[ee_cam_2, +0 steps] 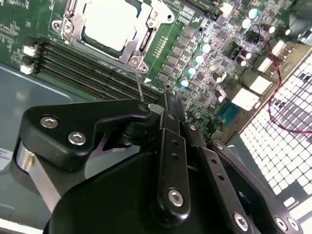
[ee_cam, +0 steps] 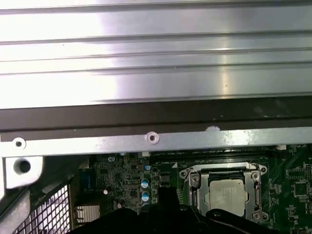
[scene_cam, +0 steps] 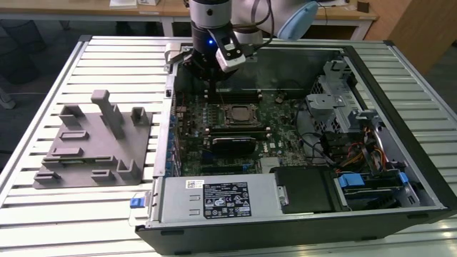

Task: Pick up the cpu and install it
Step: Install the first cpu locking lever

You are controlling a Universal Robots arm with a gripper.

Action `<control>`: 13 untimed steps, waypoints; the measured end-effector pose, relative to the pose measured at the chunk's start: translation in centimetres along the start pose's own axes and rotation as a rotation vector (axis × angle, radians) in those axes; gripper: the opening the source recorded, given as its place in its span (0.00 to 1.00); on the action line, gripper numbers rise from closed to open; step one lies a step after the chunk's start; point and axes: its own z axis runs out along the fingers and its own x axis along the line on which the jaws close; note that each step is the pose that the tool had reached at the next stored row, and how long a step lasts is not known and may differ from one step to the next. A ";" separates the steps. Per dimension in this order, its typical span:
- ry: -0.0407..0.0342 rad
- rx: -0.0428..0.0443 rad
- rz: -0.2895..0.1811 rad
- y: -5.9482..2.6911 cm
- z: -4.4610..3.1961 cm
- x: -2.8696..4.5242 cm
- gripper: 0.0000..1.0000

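The cpu [scene_cam: 237,113], a silvery square chip, lies flat inside the metal socket frame [ee_cam_2: 141,36] on the green motherboard. In both wrist views its pale top [ee_cam_2: 109,24] [ee_cam: 226,195] is uncovered. My gripper [scene_cam: 213,87] hangs above the board at the far side of the open computer case, a short way beyond the socket. It is apart from the chip. In the second wrist view its black linkages meet at the tip [ee_cam_2: 165,102], shut with nothing between them. A thin socket lever [ee_cam_2: 139,87] sticks up near that tip.
The open computer case [scene_cam: 421,176] lies on a slatted metal table [scene_cam: 85,209]. A grey plastic fixture [scene_cam: 93,144] with upright blocks stands on the exterior view's left. Memory slots [ee_cam_2: 87,68], a power supply [scene_cam: 214,198], drive cages and cables [scene_cam: 357,155] crowd the case.
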 end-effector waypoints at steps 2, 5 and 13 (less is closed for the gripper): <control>0.0001 -0.0001 -0.005 0.07 0.00 0.00 0.11; 0.0000 -0.0003 -0.010 0.10 0.02 -0.23 0.11; 0.0000 -0.0003 -0.014 0.13 0.02 -0.70 0.11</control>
